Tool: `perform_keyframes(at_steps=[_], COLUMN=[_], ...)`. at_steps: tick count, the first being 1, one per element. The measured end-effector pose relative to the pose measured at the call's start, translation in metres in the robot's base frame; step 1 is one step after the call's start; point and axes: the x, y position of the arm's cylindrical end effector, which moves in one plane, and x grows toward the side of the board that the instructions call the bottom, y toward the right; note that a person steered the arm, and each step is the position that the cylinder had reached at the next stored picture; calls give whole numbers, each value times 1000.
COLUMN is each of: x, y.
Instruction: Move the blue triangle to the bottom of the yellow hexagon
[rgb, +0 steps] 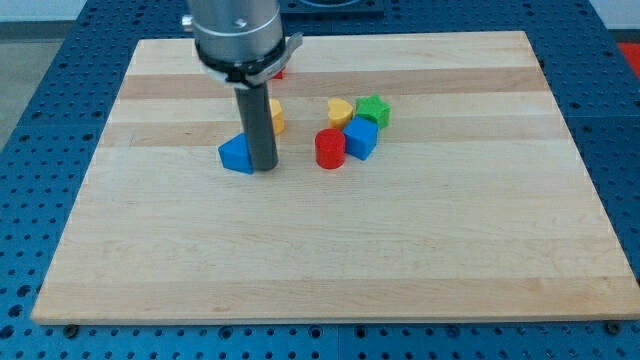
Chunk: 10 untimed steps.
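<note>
The blue triangle (236, 153) lies on the wooden board (330, 250) left of the middle. My tip (264, 167) stands right against the triangle's right side. The yellow hexagon (277, 116) sits just above the tip, mostly hidden behind the rod. The triangle is below and to the left of the hexagon.
A cluster lies to the view's right: a yellow heart (340, 110), a green block (373, 110), a blue cube (360, 139) and a red cylinder (330, 148). A red block (281, 70) peeks out behind the arm's body near the view's top.
</note>
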Motion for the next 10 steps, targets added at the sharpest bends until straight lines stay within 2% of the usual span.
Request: perform_keyframes(at_steps=[1,2,3,5,8,10], x=[37,50,45,10,-2,-30], y=[-23,-65,-99,-88,-37,-19])
